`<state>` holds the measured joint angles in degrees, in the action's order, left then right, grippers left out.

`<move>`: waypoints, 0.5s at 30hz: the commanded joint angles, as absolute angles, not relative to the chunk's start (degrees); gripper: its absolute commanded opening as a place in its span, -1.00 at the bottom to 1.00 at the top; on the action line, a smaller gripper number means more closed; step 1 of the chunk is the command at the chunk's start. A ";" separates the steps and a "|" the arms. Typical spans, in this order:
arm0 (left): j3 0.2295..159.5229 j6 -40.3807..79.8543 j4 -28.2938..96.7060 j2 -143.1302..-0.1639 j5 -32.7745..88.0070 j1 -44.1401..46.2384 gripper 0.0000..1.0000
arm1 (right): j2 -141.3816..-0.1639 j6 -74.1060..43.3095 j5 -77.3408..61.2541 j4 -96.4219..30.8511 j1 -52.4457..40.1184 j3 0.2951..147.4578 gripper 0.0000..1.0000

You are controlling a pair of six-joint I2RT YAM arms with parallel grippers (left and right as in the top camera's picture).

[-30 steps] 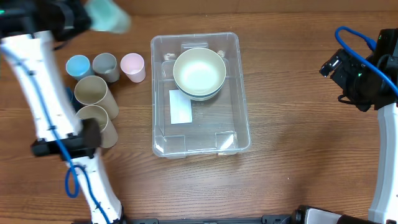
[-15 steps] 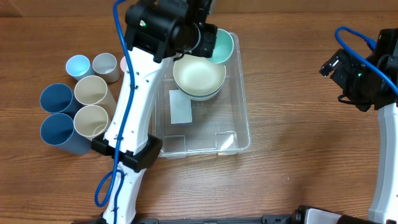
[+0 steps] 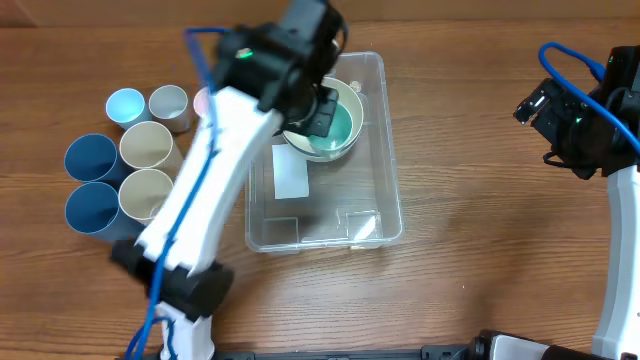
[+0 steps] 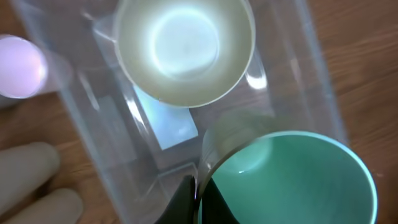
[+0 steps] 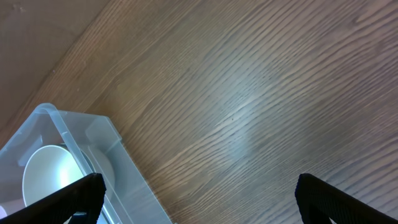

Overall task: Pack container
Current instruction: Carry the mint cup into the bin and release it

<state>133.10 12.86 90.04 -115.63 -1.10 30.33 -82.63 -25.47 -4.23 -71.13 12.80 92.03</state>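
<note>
Left claw [image 4: 198, 194] has swung teal cup [image 4: 292, 180] down over container [image 3: 378, 175].

Left arm [image 3: 215, 170] motion-blurred; pink cup [image 4: 18, 67] blurry, cut by left edge; teal cup [image 4: 292, 180] cut off at btm.
</note>
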 commanded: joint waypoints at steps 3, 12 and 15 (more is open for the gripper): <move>129.58 10.24 86.52 -123.70 5.13 31.55 -0.92 | -82.78 -25.76 -4.10 -70.85 12.93 92.64 1.00; 129.58 8.93 82.11 -131.07 4.36 35.90 -0.90 | -82.78 -25.76 -4.10 -70.85 12.93 92.64 1.00; 129.58 8.91 81.23 -131.90 3.09 36.14 -0.88 | -82.78 -25.76 -4.10 -70.85 12.93 92.64 1.00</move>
